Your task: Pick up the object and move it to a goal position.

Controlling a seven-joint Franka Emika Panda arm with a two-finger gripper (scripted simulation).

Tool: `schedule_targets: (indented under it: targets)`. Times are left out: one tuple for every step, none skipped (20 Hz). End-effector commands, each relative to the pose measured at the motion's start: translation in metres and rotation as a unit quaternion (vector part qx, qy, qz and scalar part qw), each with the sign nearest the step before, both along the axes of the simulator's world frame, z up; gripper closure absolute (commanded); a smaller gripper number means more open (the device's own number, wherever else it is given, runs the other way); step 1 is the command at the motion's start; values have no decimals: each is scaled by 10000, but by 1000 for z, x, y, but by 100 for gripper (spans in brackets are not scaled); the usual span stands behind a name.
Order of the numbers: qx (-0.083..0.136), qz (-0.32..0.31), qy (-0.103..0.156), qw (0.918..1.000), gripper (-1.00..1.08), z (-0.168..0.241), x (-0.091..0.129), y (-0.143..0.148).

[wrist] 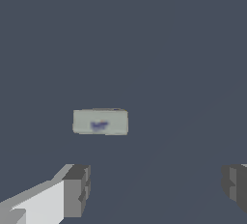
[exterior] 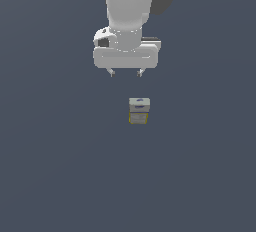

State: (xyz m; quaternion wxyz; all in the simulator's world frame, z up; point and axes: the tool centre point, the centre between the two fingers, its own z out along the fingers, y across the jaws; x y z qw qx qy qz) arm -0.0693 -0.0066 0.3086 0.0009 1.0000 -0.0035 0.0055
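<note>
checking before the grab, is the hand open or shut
Open. In the exterior view the hand has its fingertips spread apart, empty, above the carton; the wrist view shows a wide gap between them.

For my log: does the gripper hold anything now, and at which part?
Nothing is held. The gripper is open, apart from the carton.

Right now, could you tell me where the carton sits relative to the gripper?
In the exterior view the carton stands on the grey floor, untouched, below the open gripper and slightly toward that view's right. The wrist view shows it beyond the fingertips, not between them.
</note>
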Motion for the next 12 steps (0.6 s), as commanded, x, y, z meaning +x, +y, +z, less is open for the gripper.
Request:
schedule_targets:
  targets:
    - [0,0,0,10000,-92,0,0,0]
    - [0,0,0,10000,-92,0,0,0]
    - [3,2,3,10000,-92,0,0,-1]
    - [7,4,6,10000,-92,0,1,-2]
    - [12,6,10,10000,-92,0,1,-3]
    - [20,7,16,10000,-92,1,2,-6]
    - [27,4,21,10000,-92,1,3,-8]
    - [34,-1,26,10000,-92,1,3,-9]
    - [39,-10,30,10000,-92,1,4,-11]
    - [44,-21,33,10000,-92,2,4,-12]
    - [47,-35,35,10000,-92,2,4,-13]
    - [48,-48,35,10000,-92,2,4,-13]
